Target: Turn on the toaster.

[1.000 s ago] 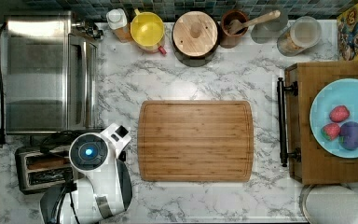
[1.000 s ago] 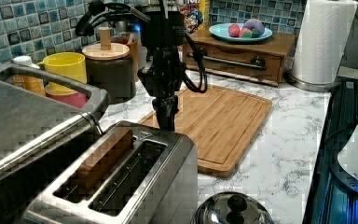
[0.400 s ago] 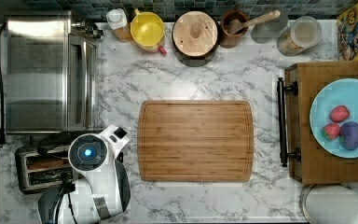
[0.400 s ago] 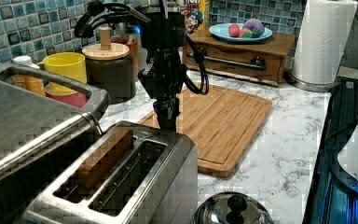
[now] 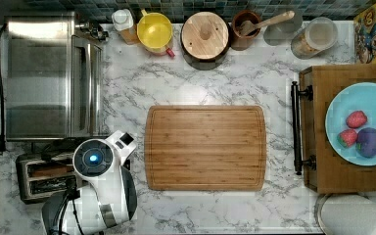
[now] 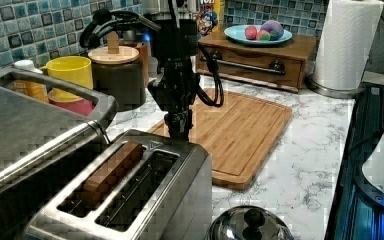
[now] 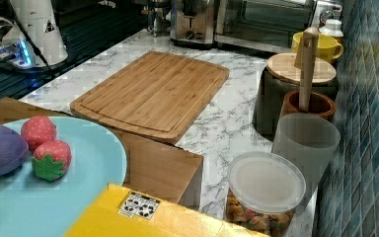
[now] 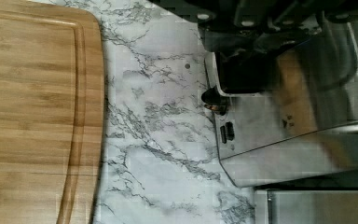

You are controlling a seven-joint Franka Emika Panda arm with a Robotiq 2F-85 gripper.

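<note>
On the marble counter (image 5: pixel 215 88), between the toaster oven (image 5: pixel 49 76) and the bamboo cutting board (image 5: pixel 205 147), my gripper (image 6: pixel 178 125) had sunk slightly at the toaster (image 6: pixel 130 200)'s far end, probably onto its lever, though whether clenched I couldn't tell.

Marble countertop (image 5: pixel 225 78), blue tiled wall (image 6: pixel 10 30)

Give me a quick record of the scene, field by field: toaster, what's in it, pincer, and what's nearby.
toaster: steel two-slot toaster, beside the toaster oven
contents: brown slice in one slot
pincer: pincer at the toaster's lever end
nearby: bamboo cutting board on the marble counter
</note>
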